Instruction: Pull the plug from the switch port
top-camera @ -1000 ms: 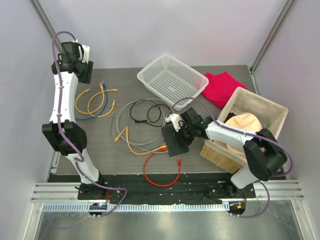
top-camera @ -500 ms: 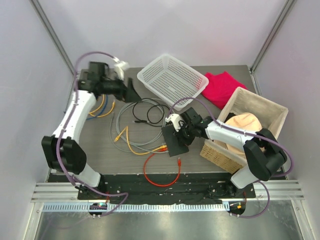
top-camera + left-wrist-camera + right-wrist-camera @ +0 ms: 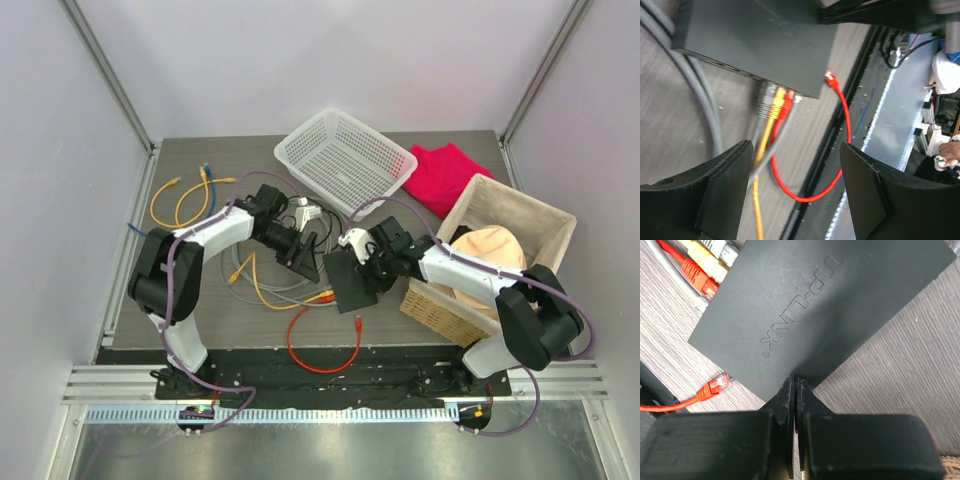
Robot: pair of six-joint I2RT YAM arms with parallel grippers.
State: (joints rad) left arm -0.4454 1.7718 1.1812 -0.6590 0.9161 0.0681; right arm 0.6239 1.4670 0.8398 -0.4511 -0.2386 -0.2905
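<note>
The switch point(image 3: 352, 282) is a flat black box at the table's middle; it also shows in the left wrist view point(image 3: 755, 40) and the right wrist view point(image 3: 825, 305). A grey plug point(image 3: 764, 102), a yellow plug point(image 3: 776, 102) and a red plug point(image 3: 785, 105) sit side by side in its socket edge; they also show in the right wrist view point(image 3: 705, 262). My left gripper point(image 3: 796, 147) is open and empty, just short of these plugs, with the cables between its fingers. My right gripper point(image 3: 794, 382) is shut, its tips resting on the switch's top.
A red cable's loose end point(image 3: 358, 322) lies by the switch's near corner. Grey, black and yellow cables point(image 3: 262, 240) coil left of the switch. A white mesh basket point(image 3: 345, 158), a red cloth point(image 3: 440, 175) and a box holding a tan hat point(image 3: 500, 250) stand behind and right.
My left arm has swung from the far left corner to the middle, and its gripper is now at the switch's socket edge. My right gripper has stayed on the switch.
</note>
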